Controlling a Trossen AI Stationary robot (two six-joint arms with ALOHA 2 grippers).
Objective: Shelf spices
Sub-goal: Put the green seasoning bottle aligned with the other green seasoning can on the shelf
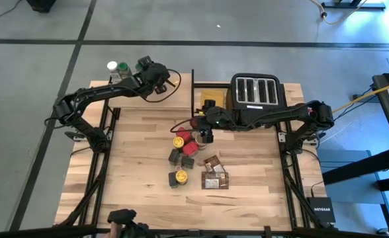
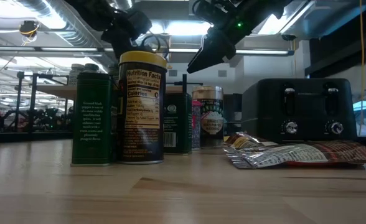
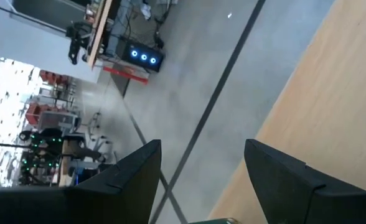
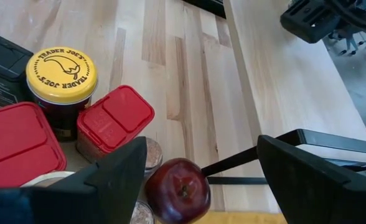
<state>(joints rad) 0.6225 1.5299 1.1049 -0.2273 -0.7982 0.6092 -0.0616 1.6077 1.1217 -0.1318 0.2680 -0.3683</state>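
Observation:
The spices (image 1: 184, 158) stand clustered mid-table: jars with yellow lids (image 4: 61, 68), red-lidded jars (image 4: 116, 118), dark tins and flat brown packets (image 1: 214, 173). A few more jars (image 1: 117, 68) stand at the far left end of the shelf (image 1: 125, 99), a light-wood plank on a black frame. My left gripper (image 1: 156, 76) hovers open over the shelf's far edge; in its wrist view (image 3: 203, 146) a green sliver (image 3: 214, 220) shows between the fingers. My right gripper (image 1: 206, 134) hangs open above the cluster's far end, its fingers (image 4: 201, 149) either side of a dark red round object (image 4: 177, 190) below.
A black toaster (image 1: 257, 91) stands at the table's far right, with a tan-yellow board (image 1: 211, 94) beside it. The shelf's black frame bar (image 4: 233, 165) runs close by the dark red object. The near third of the tabletop (image 1: 135, 192) is bare wood.

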